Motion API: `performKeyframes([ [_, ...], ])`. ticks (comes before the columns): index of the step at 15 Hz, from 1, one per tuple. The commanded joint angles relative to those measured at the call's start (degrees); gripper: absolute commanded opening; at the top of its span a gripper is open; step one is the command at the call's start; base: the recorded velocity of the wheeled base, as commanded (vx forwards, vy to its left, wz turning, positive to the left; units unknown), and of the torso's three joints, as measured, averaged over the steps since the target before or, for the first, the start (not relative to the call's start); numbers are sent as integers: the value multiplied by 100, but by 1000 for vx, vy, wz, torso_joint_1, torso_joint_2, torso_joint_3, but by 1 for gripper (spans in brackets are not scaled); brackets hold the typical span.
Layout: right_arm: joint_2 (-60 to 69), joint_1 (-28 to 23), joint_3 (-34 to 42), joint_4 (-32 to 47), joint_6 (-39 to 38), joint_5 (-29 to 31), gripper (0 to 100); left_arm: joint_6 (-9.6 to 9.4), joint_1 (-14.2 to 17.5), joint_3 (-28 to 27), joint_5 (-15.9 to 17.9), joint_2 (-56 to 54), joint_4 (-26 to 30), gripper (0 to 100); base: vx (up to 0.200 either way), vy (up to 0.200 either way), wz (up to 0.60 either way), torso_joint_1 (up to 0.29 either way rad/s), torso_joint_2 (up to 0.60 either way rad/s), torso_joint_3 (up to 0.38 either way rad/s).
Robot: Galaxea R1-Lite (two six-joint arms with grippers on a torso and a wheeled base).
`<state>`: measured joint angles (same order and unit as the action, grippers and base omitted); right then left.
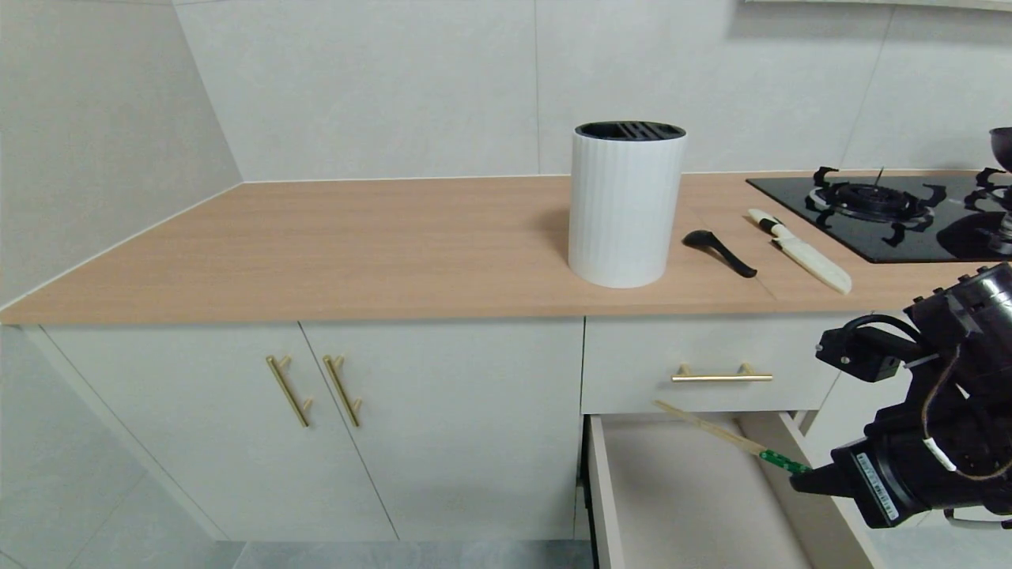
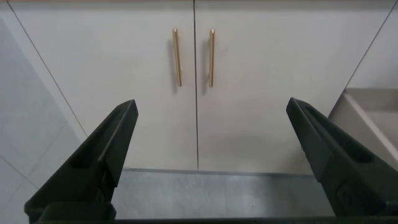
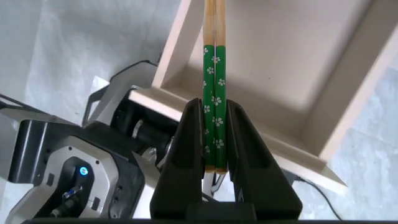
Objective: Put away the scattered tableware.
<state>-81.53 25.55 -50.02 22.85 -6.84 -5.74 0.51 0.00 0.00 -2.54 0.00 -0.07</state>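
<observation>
A pair of chopsticks [image 1: 715, 431] [image 3: 214, 74] with green flowered ends is clamped by those ends between the fingers of the right gripper [image 1: 800, 471] [image 3: 214, 146]. The pale shafts are angled up and away from the gripper, above the open drawer [image 1: 598, 482], with the tips lying close under the closed drawer front [image 1: 632, 367] and its brass handle [image 1: 721, 377].

On the wooden countertop [image 1: 356, 245] above, a white ribbed utensil holder [image 1: 626, 205] with a black slotted top is stood upright. A black spoon [image 1: 719, 251] is laid just beside it, and a pale-bladed knife [image 1: 802, 251] is laid beside the spoon, towards the black gas hob [image 1: 877, 213]. Nothing is seen between the chopsticks and the drawer's bare floor.

The counter is backed by pale tiled walls, and two cabinet doors [image 1: 316, 427] with brass bar handles [image 2: 177, 56] are set below it.

The right arm is held low at the drawer's outer corner. The left gripper [image 2: 211, 109] is spread wide, holding nothing, and is faced towards the cabinet doors, low near the floor.
</observation>
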Motion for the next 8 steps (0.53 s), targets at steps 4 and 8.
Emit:
performKeyframes([
  [4, -223, 2, 45, -70, -2, -6, 0, 2, 0, 0, -1, 0, -1, 100, 0, 0, 0, -166, 454, 284],
  [8, -328, 2, 71, -96, -2, -6, 0, 2, 0, 0, -1, 0, -1, 100, 0, 0, 0, -146, 459, 309],
])
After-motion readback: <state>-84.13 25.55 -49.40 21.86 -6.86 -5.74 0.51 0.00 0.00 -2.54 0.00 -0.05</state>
